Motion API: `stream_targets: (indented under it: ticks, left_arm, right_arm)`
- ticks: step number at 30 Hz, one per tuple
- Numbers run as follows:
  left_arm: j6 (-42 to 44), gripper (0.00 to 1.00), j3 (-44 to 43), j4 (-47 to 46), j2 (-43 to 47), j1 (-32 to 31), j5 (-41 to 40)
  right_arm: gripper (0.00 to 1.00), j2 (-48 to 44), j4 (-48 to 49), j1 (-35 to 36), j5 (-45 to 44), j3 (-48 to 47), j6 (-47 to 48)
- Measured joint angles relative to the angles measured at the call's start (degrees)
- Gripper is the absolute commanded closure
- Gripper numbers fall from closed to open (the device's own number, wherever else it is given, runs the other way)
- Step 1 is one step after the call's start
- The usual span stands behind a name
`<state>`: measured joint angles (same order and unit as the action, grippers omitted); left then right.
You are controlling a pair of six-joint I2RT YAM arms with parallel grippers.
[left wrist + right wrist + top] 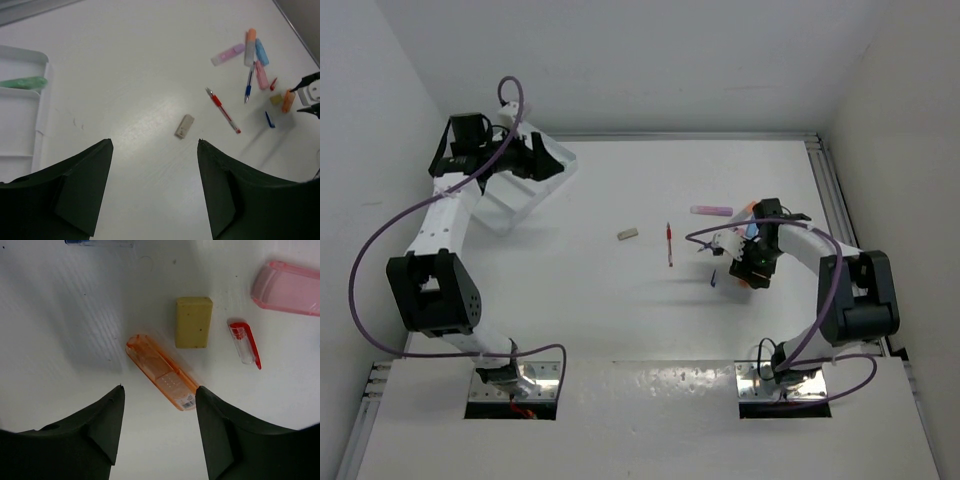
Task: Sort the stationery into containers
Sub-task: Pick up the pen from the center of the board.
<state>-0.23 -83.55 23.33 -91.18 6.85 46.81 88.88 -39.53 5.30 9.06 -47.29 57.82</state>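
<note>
The white tray [25, 57] is set at the far left corner of the table [620, 330]. One green marker [22, 82] is seen lying in one of its compartments. The left end effector [154, 146] is held above the table beside the tray, its jaws spread wide with nothing between them.

Towards the middle of the table a small beige eraser [184, 125] and a red pen [222, 111] are found, near each other but apart.

The other stationery is gathered near the right edge. A purple marker [228, 54], a pale marker with an orange cap [250, 44] and a blue marker [262, 51] lie farthest from the arms. A blue pen [248, 85] and a pink marker [287, 287] are placed just nearer. A red cap [245, 342] and a second beige eraser [193, 322] are set side by side, not touching. A small blue piece [270, 120] lies a little apart.

The right end effector [160, 388] is held low over an orange marker [162, 372]. Its jaws are spread wide, and one end of the marker is seen between the fingertips [112, 410], lying flat on the table and not gripped.
</note>
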Motion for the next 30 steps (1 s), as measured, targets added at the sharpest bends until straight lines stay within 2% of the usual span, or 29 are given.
stream_targets:
  ticks: [3,6,7,11,14,17,22,23,24,27,30]
  left_arm:
    - [1.88,0.26,2.12,2.23,0.94,-0.63,0.0]
    - [2.71,0.26,3.21,3.21,2.34,-0.79,0.11]
    - [2.78,0.26,3.45,3.37,2.89,-0.76,0.17]
    - [2.6,0.26,5.09,2.82,5.49,-0.76,0.9]
    - [0.83,0.27,9.25,0.92,8.61,-1.14,2.05]
    - [-2.95,0.27,17.81,-4.48,13.75,-2.82,2.69]
    - [-11.13,0.28,31.36,-12.41,22.29,-12.07,2.05]
    - [-12.37,0.28,32.41,-13.38,23.1,-13.97,1.84]
    - [-13.22,0.28,32.83,-14.21,23.47,-15.72,1.64]
    - [-14.01,0.28,32.81,-16.02,23.52,-19.28,0.98]
    - [-13.27,0.27,32.11,-15.06,23.43,-20.09,0.07]
  right_arm:
    - [0.44,0.92,0.74,-0.02,-0.07,0.24,2.51]
    - [0.65,1.68,2.29,0.04,-0.2,1.09,4.48]
    - [0.75,2.12,2.51,0.04,-0.35,1.22,4.9]
    - [0.93,1.68,2.23,0.31,-0.63,0.63,4.76]
    - [1.0,-0.37,1.38,0.79,0.68,-0.59,1.62]
    - [1.0,-2.29,-1.46,1.75,4.04,-4.11,-5.7]
    - [0.99,-7.28,-0.79,6.56,10.97,-12.9,-21.35]
    - [0.8,-8.33,-0.31,8.13,11.65,-14.1,-24.33]
    - [0.74,-9.14,0.07,9.79,12.15,-14.91,-26.6]
    - [0.63,-10.36,-0.35,15.1,11.85,-15.85,-27.98]
    - [0.6,-9.53,-3.21,15.1,10.4,-15.02,-22.71]
